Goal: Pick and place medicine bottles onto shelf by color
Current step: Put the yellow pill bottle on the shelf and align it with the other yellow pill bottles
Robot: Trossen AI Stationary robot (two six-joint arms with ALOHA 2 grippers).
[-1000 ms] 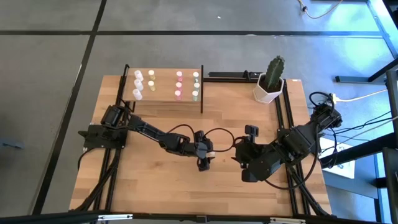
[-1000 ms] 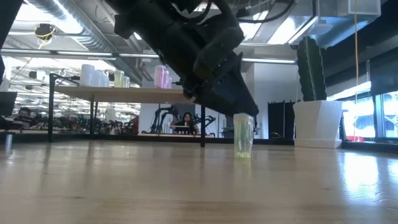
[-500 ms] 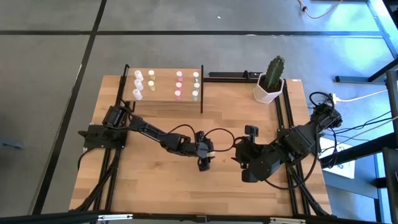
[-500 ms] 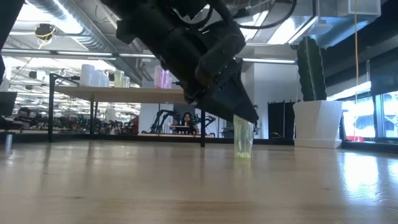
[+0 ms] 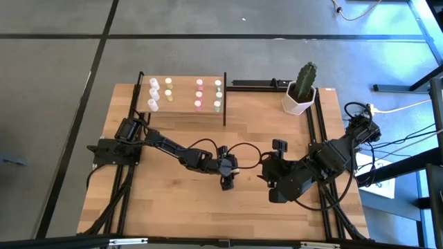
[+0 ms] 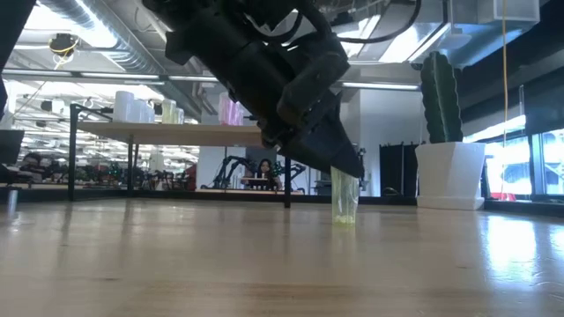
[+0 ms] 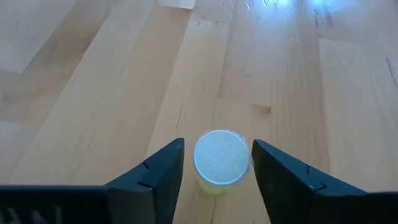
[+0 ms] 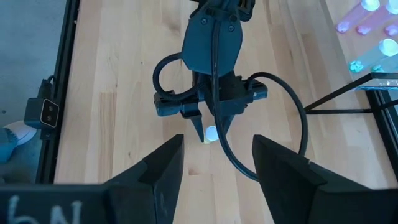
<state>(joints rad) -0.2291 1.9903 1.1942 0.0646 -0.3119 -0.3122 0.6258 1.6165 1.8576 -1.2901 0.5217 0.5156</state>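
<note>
A pale green medicine bottle (image 7: 221, 158) stands upright on its base on the wooden table, near the middle (image 6: 345, 198). My left gripper (image 7: 216, 146) slants down over it, open, with one finger on either side of the cap and a thin gap at each side. My right gripper (image 8: 217, 140) hangs open above the table to the right, looking down on the left gripper and the bottle (image 8: 211, 134). On the shelf (image 5: 183, 105) at the far left stand white (image 5: 154, 93), pale yellow (image 5: 168, 90), pink (image 5: 199, 93) and green (image 5: 217, 93) bottles in columns.
A white pot with a green cactus (image 5: 299, 97) stands at the far right corner. Black rails (image 5: 320, 131) run along the table's left and right sides. Bare wood lies between the bottle and the shelf and toward the near edge.
In the low view my left gripper's fingertips have edged a little lower around the green bottle's top. The bottle has stayed upright where it was.
</note>
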